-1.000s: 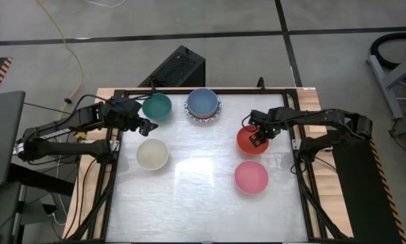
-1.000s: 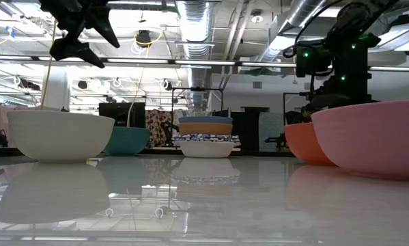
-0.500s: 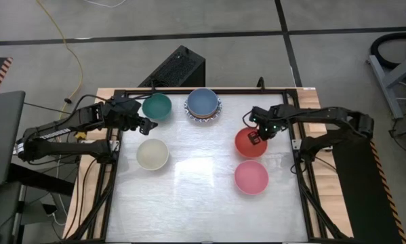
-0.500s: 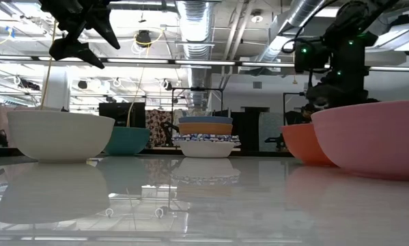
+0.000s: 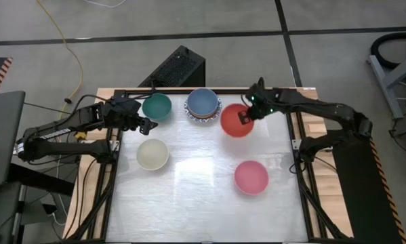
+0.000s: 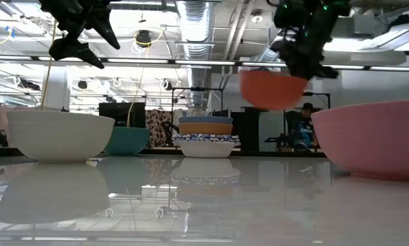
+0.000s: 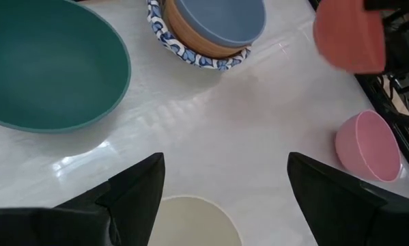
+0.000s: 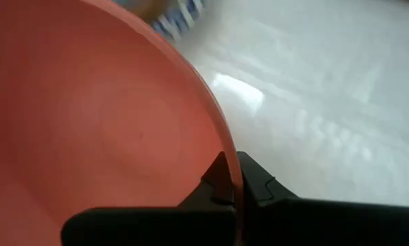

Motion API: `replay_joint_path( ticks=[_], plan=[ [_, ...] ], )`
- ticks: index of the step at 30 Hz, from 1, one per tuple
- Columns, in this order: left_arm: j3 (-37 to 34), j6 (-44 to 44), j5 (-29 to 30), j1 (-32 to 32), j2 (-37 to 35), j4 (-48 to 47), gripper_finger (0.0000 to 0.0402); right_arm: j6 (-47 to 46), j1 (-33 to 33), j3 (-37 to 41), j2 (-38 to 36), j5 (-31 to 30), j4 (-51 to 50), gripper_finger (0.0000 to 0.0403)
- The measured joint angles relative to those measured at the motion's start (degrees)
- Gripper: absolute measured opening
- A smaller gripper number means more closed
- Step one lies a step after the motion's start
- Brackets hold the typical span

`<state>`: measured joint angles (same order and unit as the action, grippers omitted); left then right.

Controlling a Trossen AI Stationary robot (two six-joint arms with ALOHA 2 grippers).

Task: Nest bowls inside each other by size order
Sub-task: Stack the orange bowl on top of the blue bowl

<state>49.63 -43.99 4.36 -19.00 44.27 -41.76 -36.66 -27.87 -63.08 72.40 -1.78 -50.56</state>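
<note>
The right hand [image 5: 245,116] has its fingers pinched tight on the rim of the red bowl [image 5: 236,120] and carries it in the air, clear of the surface [image 5: 203,196], just beside the stack [image 5: 203,104] at the far edge. That stack looks partly built: a blue bowl [image 7: 220,20] sits inside an orange one [image 7: 190,39], inside a white bowl with a blue patterned rim [image 7: 184,55], and I cannot tell whether more patterned ones lie under it. Left loose on the surface are the teal bowl [image 5: 156,106] beside the stack, the cream bowl [image 5: 152,154] nearer the front, and the pink bowl [image 5: 251,177] well apart on the right side. The left hand [image 5: 143,124] hangs above the surface between teal and cream, fingers spread wide and holding nothing. By my reckoning, about half the job is done; the red one in hand and three more need placing, and whether red fits inside the blue I cannot judge from here.
</note>
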Motion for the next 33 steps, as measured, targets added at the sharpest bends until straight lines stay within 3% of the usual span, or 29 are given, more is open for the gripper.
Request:
replay_joint_path(
  ticks=[8, 24, 33],
  plan=[
    [0.0, 0.2, 1.0, 0.0, 0.0, 0.0, 0.0297, 2.5, -1.3, -12.2, 6.7, 0.6, -0.2, 0.0005],
    [0.0, 0.9, 1.2, 0.0, 0.0, -2.3, 0.0297, 13.8, -4.3, -48.3, 37.3, 6.4, -6.1, 0.0005],
    [0.0, 0.9, 2.1, 0.0, 0.0, -2.4, 0.0297, 14.3, -6.0, -56.0, 47.4, 6.4, -10.0, 0.0006]
  ],
)
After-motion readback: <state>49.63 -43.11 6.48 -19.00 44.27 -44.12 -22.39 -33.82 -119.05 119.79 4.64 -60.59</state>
